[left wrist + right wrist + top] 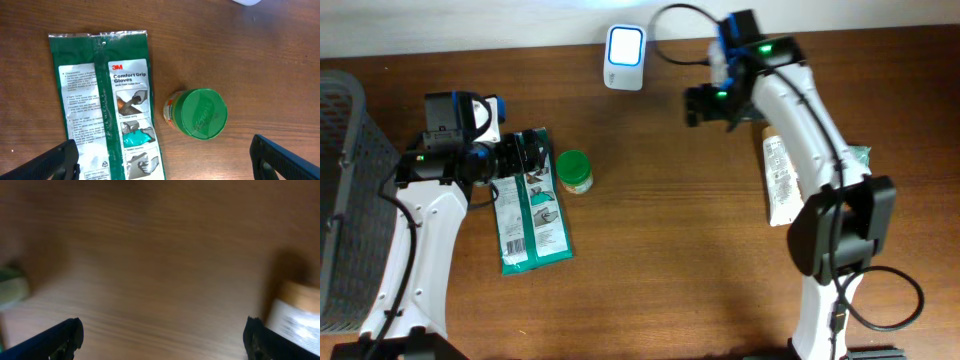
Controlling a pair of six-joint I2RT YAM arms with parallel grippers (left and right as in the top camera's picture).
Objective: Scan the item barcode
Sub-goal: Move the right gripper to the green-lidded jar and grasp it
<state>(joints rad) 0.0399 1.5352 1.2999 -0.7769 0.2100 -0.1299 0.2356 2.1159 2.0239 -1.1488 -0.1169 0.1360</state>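
Two grippers, both with their jaws spread wide and nothing caught between them. Closest under the left gripper (528, 155) lies the glove packet (107, 105), flat on the table (670, 250) with its printed side up; the packet runs beneath one of the fingertips (57, 160), though I cannot tell whether it touches. Just beside the packet, in the span between that gripper's two fingers and slightly ahead of them, stands the jar (200, 114), upright, green lid up, with a thin strip of wood showing between jar and packet. Behind the left arm, well away from its fingers, sits a grey basket (345, 150) at the table's edge. Over on the other side, the right gripper (702, 105) hangs above bare wood, and its wrist view is blurred. Beside one of its fingers (60, 337) there is a dim greenish shape I cannot make out. By the other finger lies the end of a white bottle (778, 180), on its side, partly under the right arm. Something green shows past that arm, mostly hidden. Farthest off, beyond the right gripper's fingertips and to one side, near but apart, stands the scanner (624, 45), its face lit pale blue. Packet, jar and bottle all rest on the table, none of them held.
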